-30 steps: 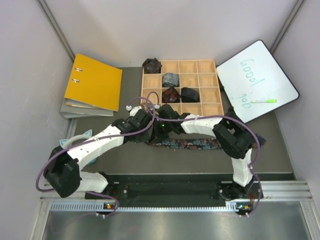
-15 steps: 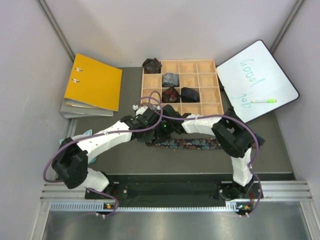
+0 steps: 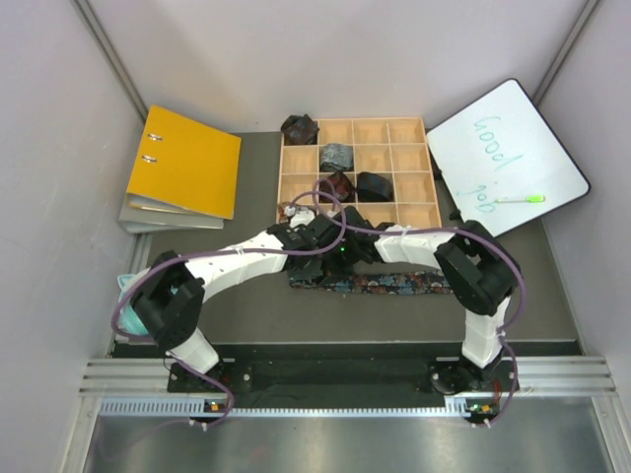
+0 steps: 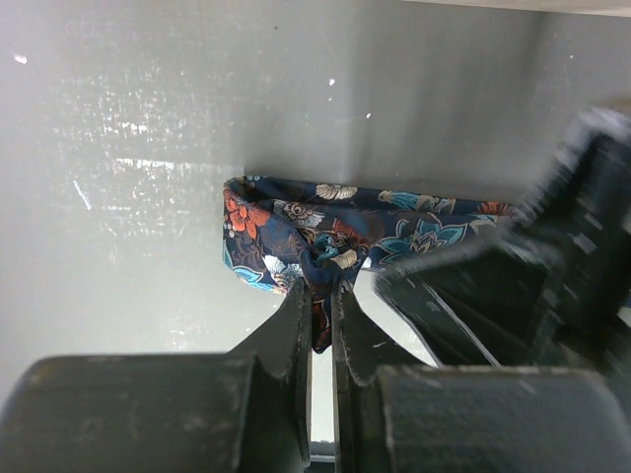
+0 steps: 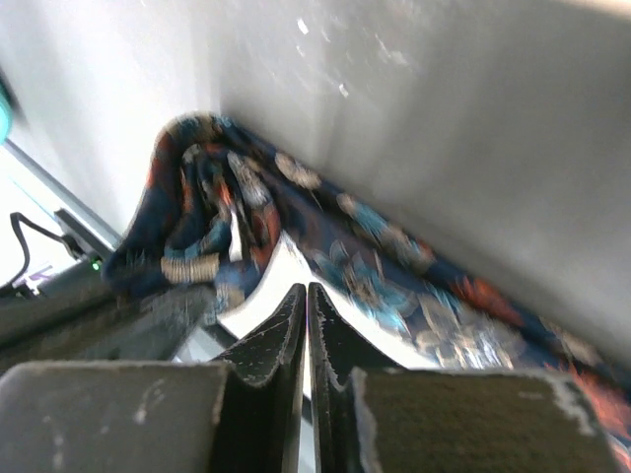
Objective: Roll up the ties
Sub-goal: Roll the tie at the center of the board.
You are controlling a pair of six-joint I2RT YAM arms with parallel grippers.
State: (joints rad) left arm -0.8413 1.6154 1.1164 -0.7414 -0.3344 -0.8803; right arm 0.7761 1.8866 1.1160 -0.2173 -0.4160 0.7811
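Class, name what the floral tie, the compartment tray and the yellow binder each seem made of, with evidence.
The floral tie: soft fabric, possibly silky; it folds limply. The compartment tray: pale bare-looking wood, likely; matte tan dividers. The yellow binder: smooth plastic-covered board, perhaps; flat, stiff cover.

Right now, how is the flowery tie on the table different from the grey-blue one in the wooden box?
The flowery tie lies mostly stretched out, one end curled up; the grey-blue tie is a small bundle. The flowery tie is on the table, pinched by the left tool; the grey-blue tie sits in a wooden box compartment, untouched. Both are fabric ties.
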